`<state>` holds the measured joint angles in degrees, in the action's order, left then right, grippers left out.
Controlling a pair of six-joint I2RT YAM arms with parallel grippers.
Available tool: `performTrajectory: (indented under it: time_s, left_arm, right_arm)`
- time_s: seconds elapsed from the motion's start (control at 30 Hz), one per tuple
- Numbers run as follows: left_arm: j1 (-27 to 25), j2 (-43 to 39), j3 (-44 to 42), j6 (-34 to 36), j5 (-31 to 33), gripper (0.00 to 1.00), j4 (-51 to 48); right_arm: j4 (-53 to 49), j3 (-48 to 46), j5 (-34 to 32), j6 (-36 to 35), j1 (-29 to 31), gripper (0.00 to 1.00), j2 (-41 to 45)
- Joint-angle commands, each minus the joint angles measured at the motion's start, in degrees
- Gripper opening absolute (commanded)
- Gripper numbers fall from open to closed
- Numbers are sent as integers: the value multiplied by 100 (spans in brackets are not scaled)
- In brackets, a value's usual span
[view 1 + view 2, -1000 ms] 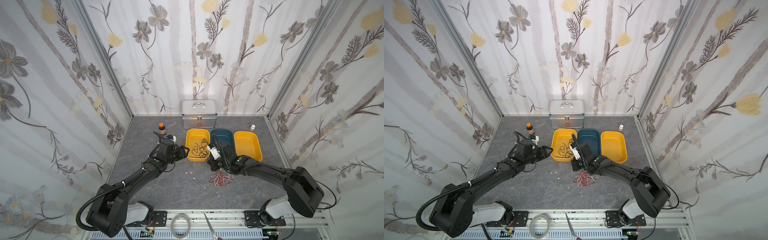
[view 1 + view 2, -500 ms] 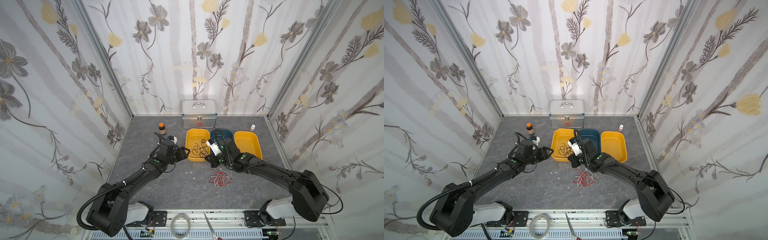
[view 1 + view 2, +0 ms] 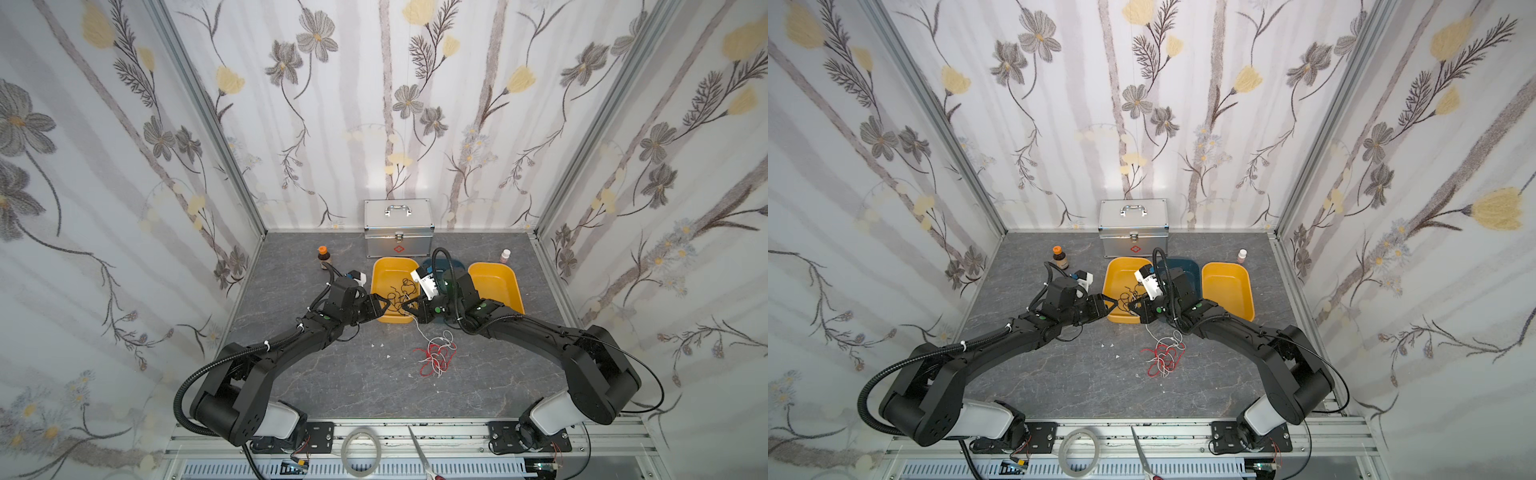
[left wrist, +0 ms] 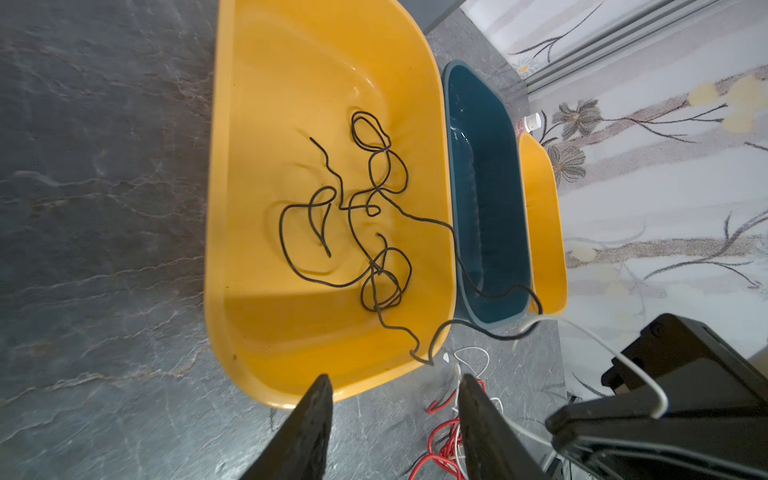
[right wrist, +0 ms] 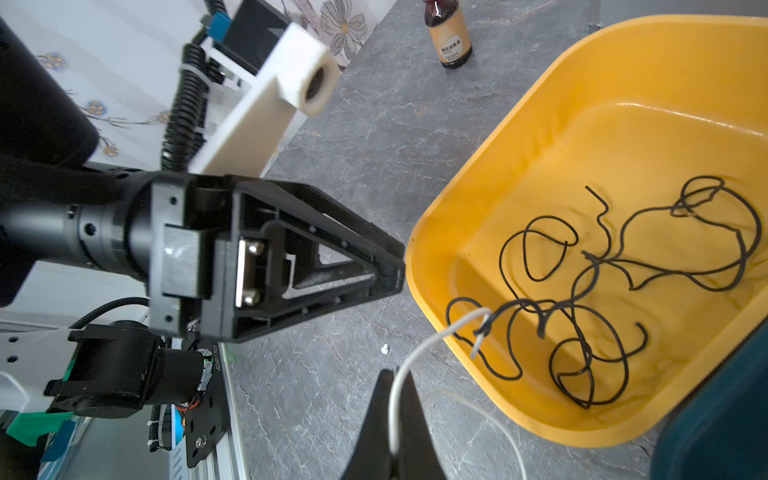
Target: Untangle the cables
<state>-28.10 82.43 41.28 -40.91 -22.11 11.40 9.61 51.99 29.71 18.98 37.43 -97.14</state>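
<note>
Table (image 3: 332, 374) is carrying a yellow tub (image 3: 380, 286). Black cable (image 4: 376, 266) is lying looped inside it, with one strand spilling over the 5 o'clock rim. Red cable (image 3: 434, 358) is lying bunched on the table at 5 o'clock from the tub, with white cable (image 5: 394, 395) mixed in. Right fingers (image 5: 374, 419) are clamping the white cable. Left fingers (image 4: 316, 415) are standing apart, empty, at the tub's 7 o'clock.

A: Cable colours?
B: One black cable (image 4: 378, 268), one white cable (image 5: 393, 407), one red cable (image 3: 434, 358).
A: Containers?
B: Plain yellow tray (image 4: 257, 124); middle tray (image 4: 486, 187) dark teal, perhaps blue-green in this light.
A: Surroundings?
B: Grey, pale-veined floor (image 4: 104, 208); white walls (image 3: 374, 104), grey-and-yellow floral.
</note>
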Motion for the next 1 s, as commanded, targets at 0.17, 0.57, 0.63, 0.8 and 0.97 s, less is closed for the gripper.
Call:
performTrajectory:
  time_s: [0.17,0.57,0.63,0.8,0.97]
  left_arm:
    - [-308,913,524,-219,-424,47,854]
    - [-439,1573,826,-191,-119,27,697]
    - [-441,1608,872,-156,-52,26,607]
    - [-414,1643,897,-111,32,14,497]
    - [-377,1610,884,-77,93,1,469]
  right_arm:
    - [703,-78,523,255,-138,0,4]
    - [931,-85,927,475,-376,0,215]
    - [951,-116,973,497,-401,0,322]
    - [1043,-236,1063,545,-489,0,526]
    - [1187,-379,1177,665,-593,0,699]
